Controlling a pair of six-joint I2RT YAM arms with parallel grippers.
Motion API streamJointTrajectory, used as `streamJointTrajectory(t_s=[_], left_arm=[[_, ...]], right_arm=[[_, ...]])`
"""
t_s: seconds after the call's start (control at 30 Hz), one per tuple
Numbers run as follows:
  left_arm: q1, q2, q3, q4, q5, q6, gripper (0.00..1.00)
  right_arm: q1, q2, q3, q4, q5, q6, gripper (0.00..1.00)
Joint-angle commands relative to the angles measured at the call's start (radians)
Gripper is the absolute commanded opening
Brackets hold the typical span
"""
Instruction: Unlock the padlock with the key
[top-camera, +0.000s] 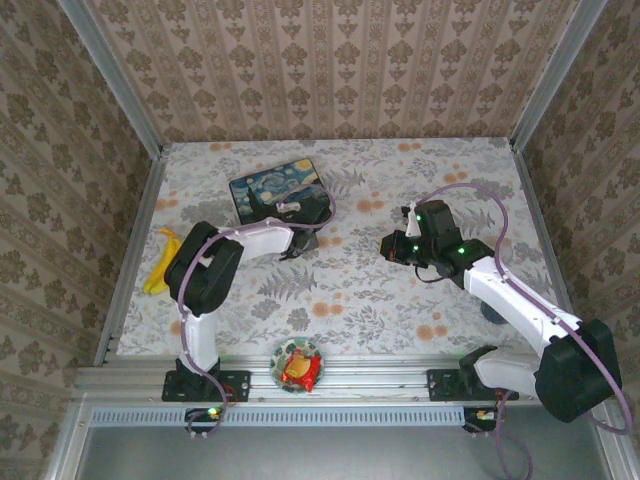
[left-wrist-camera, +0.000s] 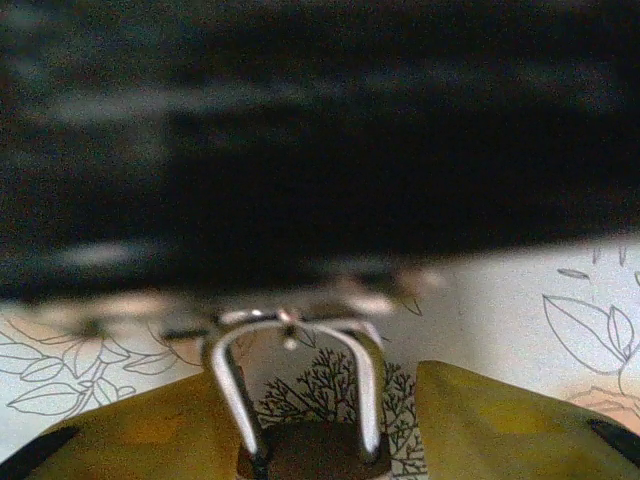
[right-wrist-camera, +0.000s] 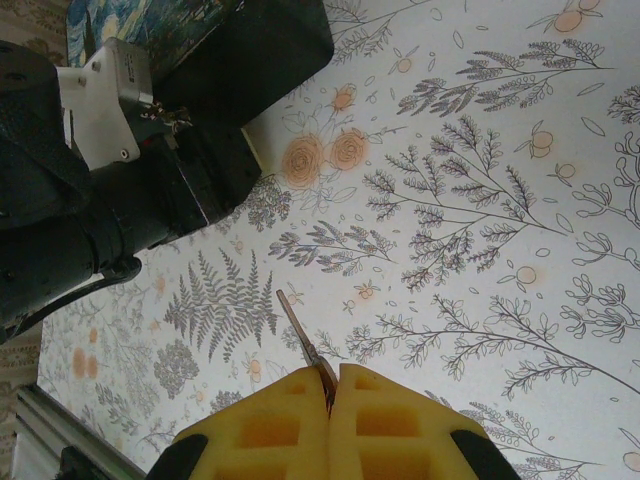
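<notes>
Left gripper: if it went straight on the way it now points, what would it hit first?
The padlock sits between the left gripper's jaws. Straight ahead, the first thing is the flower-patterned tabletop, very close.

- There were two robot arms: the left arm (top-camera: 205, 275) and the right arm (top-camera: 520, 300).
- There were two grippers, one per arm: the left gripper (left-wrist-camera: 315, 400) and the right gripper (right-wrist-camera: 330, 385).
- Four yellow pads (right-wrist-camera: 270, 430) were counted in the wrist views, two on each gripper.
- There was one padlock (left-wrist-camera: 312, 458), with one silvery shackle (left-wrist-camera: 232, 385).
- There was one key (right-wrist-camera: 300, 335).
- There was one painted tin box (top-camera: 278, 192).
- There was one yellow object (top-camera: 160, 265), too small to identify.
- There was one small round dish (top-camera: 282, 352), holding one red-and-yellow item (top-camera: 300, 370).
- There was one flower-patterned table (top-camera: 400, 300).
</notes>
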Motion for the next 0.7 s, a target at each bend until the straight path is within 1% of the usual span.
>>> streamJointTrajectory(t_s=[0.0, 0.1, 0.17, 0.37, 0.4, 0.57, 0.63, 0.67], left_arm=[[0.012, 0.018, 0.007, -0.017, -0.007, 0.000, 0.47], [0.016, 0.021, 0.006, -0.014, -0.006, -0.001, 0.47], [0.019, 0.022, 0.009, -0.014, -0.003, 0.000, 0.43], [0.018, 0.022, 0.004, -0.011, 0.006, 0.001, 0.43], [0.017, 0.023, 0.001, -0.010, 0.007, -0.001, 0.41], [0.016, 0.015, -0.016, -0.002, 0.024, -0.002, 0.28], [0.013, 0.004, -0.029, 0.019, 0.040, 0.008, 0.20], [0.012, -0.003, -0.037, 0.028, 0.050, 0.010, 0.14]], right_arm=[[-0.006, -0.018, 0.008, 0.002, -0.011, 0.003, 0.00], [-0.006, -0.012, 0.008, 0.007, -0.013, 0.003, 0.00], [-0.006, -0.008, 0.006, 0.011, -0.017, 0.005, 0.00], [-0.006, -0.005, 0.006, 0.021, -0.021, 0.009, 0.00], [-0.006, -0.006, 0.006, 0.019, -0.020, 0.009, 0.00], [-0.007, -0.010, -0.007, 0.028, -0.020, 0.015, 0.00], [-0.006, -0.016, -0.025, 0.043, -0.020, 0.021, 0.00], [-0.006, -0.018, -0.035, 0.048, -0.020, 0.025, 0.00]])
